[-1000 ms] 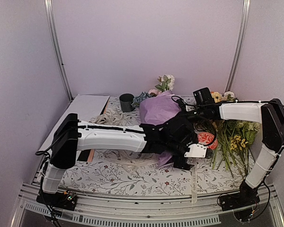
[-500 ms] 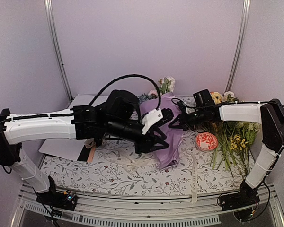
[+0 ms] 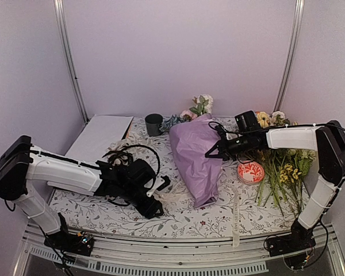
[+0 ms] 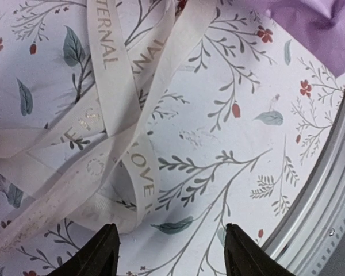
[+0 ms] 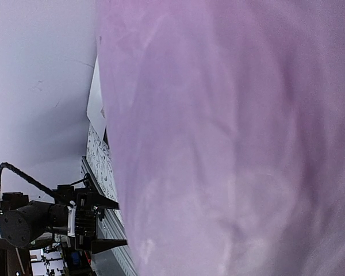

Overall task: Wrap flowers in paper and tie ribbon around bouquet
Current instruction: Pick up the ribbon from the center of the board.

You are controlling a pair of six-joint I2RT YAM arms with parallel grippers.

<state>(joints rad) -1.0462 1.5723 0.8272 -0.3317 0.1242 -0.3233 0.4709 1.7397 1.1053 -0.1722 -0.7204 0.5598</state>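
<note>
Left end effector: fingers apart, directly above the looped ribbon on the bench. Right end effector: fingers together, touching the bouquet lying beside it.

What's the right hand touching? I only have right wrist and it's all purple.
Observer: In the top view, the right hand is shut at the right edge of the bouquet. I can't tell if it pinches paper.
Operator: And the left hand?
Observer: In the left wrist view, the left hand is open just above the tablecloth and holds nothing.
Operator: Ribbon?
Observer: The ribbon lies loose and crossed over itself just ahead of the left fingers. In the top view, flowers show at the bouquet's far end.
</note>
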